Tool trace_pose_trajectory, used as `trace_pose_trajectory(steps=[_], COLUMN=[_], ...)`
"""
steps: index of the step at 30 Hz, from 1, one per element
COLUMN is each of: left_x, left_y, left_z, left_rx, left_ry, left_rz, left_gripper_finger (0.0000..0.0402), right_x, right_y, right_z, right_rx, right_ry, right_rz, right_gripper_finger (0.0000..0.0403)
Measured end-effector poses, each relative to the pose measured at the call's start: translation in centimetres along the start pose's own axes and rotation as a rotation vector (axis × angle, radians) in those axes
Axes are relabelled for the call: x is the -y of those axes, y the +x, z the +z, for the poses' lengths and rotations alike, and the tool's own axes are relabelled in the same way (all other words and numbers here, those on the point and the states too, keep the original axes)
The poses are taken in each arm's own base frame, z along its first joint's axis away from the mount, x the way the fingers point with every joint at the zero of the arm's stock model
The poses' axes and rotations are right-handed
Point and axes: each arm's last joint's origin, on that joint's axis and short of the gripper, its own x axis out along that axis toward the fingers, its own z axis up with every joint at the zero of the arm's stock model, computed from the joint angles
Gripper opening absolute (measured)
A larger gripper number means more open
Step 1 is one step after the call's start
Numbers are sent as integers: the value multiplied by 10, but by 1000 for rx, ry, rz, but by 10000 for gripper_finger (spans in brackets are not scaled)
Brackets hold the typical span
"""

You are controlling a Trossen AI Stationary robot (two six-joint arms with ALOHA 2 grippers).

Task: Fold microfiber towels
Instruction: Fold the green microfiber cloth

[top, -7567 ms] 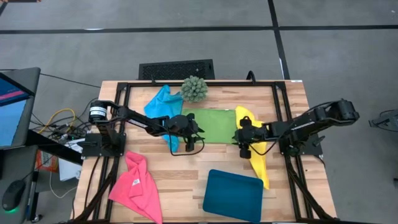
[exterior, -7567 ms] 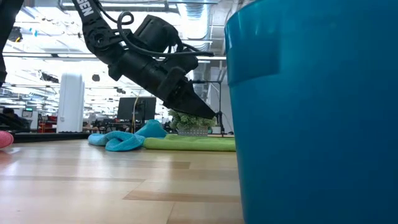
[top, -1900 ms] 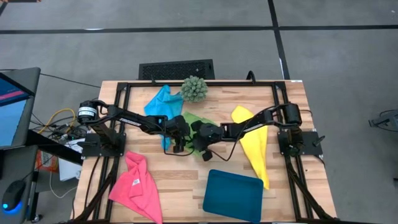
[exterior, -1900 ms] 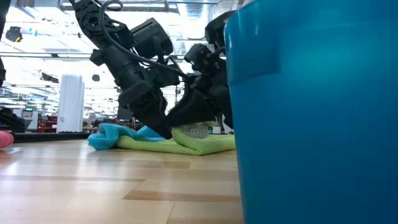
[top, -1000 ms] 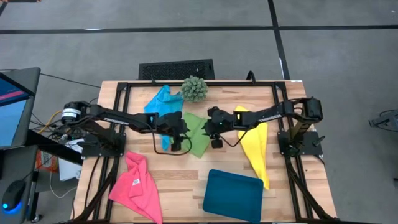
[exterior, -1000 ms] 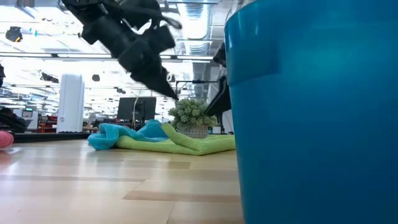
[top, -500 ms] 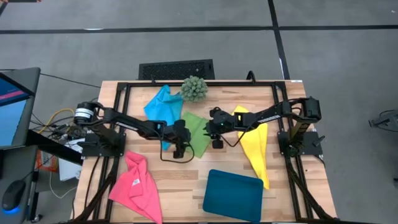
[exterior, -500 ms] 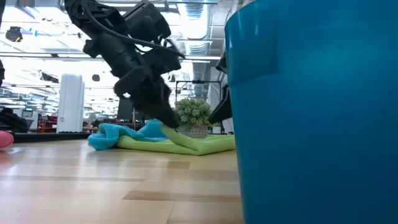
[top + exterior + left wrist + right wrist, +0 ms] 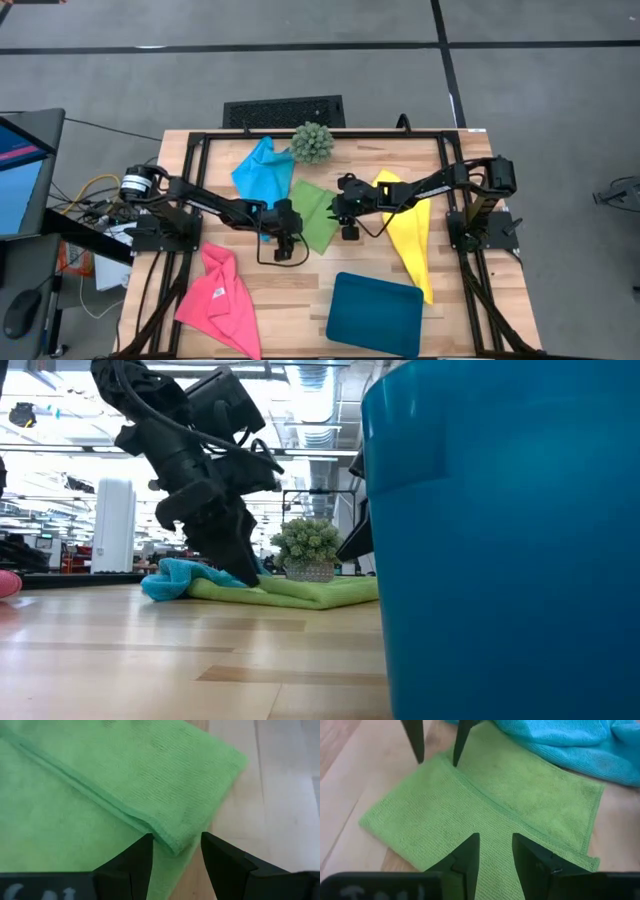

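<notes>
Wooden table (image 9: 470, 160), left fingers (image 9: 175, 852) parted astride folded lime green towel (image 9: 314, 214) corner, right fingers (image 9: 495, 851) parted above it, empty.

Folded green towel (image 9: 485, 815), blue towel (image 9: 560, 740) overlapping its edge.

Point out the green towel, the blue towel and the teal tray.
green towel (image 9: 318, 222), high view, middle of the folded cloth.
blue towel (image 9: 262, 170), high view, centre of the cloth.
teal tray (image 9: 375, 313), high view, middle of its flat face.
</notes>
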Motion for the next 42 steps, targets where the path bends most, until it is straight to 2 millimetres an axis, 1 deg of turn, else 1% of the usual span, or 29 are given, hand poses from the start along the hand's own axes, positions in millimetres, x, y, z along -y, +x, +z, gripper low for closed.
trace_pose_trajectory(steps=[5, 10, 12, 14, 16, 19, 21, 22, 27, 30, 34, 37, 42], left_x=[1, -2, -2, -3, -2, 0, 1, 1, 1, 1, 1, -1, -3], left_y=[-1, -28, -37, -47, -52, -54, -53, -51, -50, -50, -50, -48, -44], left_z=[-2, 8, 6, 4, 2, -4, -4, -4, -7, -7, -9, -16, -32], left_rx=[-20, -2, -14, -24, -33, -71, -69, -75, -96, -96, -105, -123, -136], left_ry=[2, -49, -75, -94, -107, -108, -107, -103, -104, -114, -114, -111, -188], left_rz=[42, 96, 125, 178, 230, 269, 269, 269, 281, 286, 302, 332, 365], left_gripper_finger=[160, 160, 160, 160, 160, 160, 160, 160, 160, 160, 160, 160, 160], right_x=[1, 2, 1, -3, -12, -24, -32, -34, -43, -47, -49, -49, -47], right_y=[-2, -5, -4, 0, 9, 26, 39, 48, 79, 93, 98, 97, 83], right_z=[1, 6, 14, 19, 19, 20, 15, 16, 17, 14, 12, 12, 23], right_rx=[5, 42, 116, 184, 225, 269, 243, 238, 216, 175, 129, 124, 127], right_ry=[7, 24, 26, 15, -2, -30, -42, -45, -65, -62, -62, -62, -63], right_rz=[-5, -14, -26, -30, -18, 4, 24, 29, 51, 65, 79, 79, 78], right_gripper_finger=[140, 140, 138, 136, 134, 130, 128, 127, 123, 123, 122, 123, 123])
